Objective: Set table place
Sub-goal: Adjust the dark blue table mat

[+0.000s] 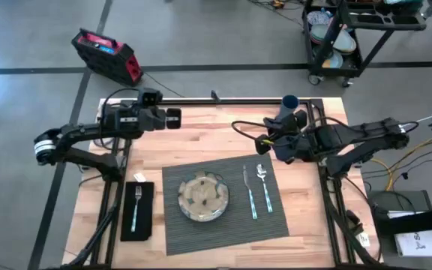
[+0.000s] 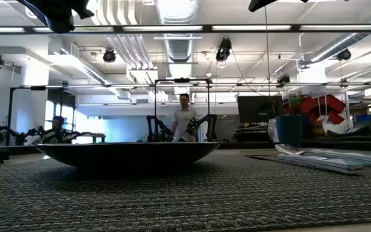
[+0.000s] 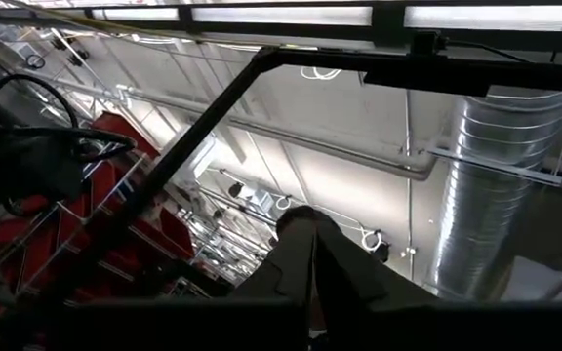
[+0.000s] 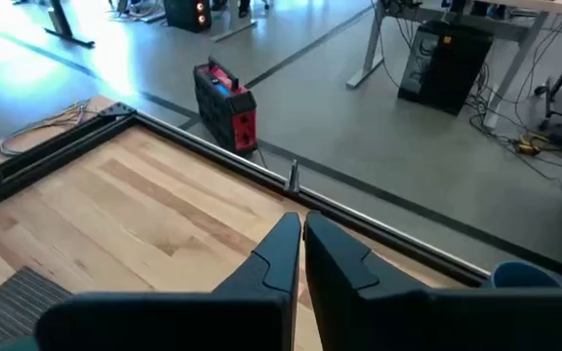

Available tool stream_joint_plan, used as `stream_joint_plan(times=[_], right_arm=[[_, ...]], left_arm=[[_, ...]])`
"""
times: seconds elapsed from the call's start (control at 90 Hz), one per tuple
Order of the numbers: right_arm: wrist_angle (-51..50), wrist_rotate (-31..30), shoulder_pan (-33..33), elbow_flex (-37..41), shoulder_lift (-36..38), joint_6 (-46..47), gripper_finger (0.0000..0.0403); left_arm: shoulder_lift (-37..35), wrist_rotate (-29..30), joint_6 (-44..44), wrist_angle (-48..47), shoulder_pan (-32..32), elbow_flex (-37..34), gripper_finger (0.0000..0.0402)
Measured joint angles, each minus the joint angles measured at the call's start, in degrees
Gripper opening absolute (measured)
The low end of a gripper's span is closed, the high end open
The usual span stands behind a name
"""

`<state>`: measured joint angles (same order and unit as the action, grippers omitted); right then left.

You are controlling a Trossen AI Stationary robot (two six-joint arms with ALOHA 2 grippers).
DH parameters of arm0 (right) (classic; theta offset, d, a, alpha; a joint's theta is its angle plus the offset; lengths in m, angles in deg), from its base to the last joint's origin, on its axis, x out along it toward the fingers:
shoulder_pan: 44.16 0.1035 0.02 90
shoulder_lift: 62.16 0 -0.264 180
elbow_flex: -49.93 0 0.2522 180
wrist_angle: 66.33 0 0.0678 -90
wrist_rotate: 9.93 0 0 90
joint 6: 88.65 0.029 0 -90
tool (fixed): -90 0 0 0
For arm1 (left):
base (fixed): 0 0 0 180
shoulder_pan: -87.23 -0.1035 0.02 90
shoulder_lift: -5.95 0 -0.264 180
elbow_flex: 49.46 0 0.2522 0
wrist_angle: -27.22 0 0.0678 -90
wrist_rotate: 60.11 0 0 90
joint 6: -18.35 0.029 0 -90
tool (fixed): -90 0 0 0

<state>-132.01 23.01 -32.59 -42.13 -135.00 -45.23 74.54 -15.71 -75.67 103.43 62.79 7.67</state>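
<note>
High view: only the cup (image 1: 290, 101), napkin and fork are off the placemat (image 1: 223, 206). Both hands, left hand (image 1: 172, 118) and right hand (image 1: 263, 144), pressed together, empty. Next, I'd guess: right takes cup.

Grey, black and silver on pale wood
Ribbed dark grey placemat (image 1: 225, 208), black napkin (image 1: 137, 211), silvery plate (image 1: 203, 197), dark blue cup (image 1: 290, 102), light planked table (image 1: 201, 146).
</note>
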Motion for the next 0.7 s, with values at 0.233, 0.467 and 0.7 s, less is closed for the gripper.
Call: stream_joint_plan(times=[0.233,0.467,0.7], right_arm=[[0.1,0.0,0.0,0.0,0.0,0.0,0.0002],[0.4,0.0,0.0,0.0,0.0,0.0,0.0002],[0.4,9.1,0.0,0.2,-0.1,4.3,0.0002]], left_arm=[[-0.3,0.0,0.0,0.0,0.1,0.0,0.0],[-0.3,-0.1,0.0,0.0,0.2,0.0,0.0],[-1.2,-6.4,8.8,-28.5,1.2,-1.2,0.0]])
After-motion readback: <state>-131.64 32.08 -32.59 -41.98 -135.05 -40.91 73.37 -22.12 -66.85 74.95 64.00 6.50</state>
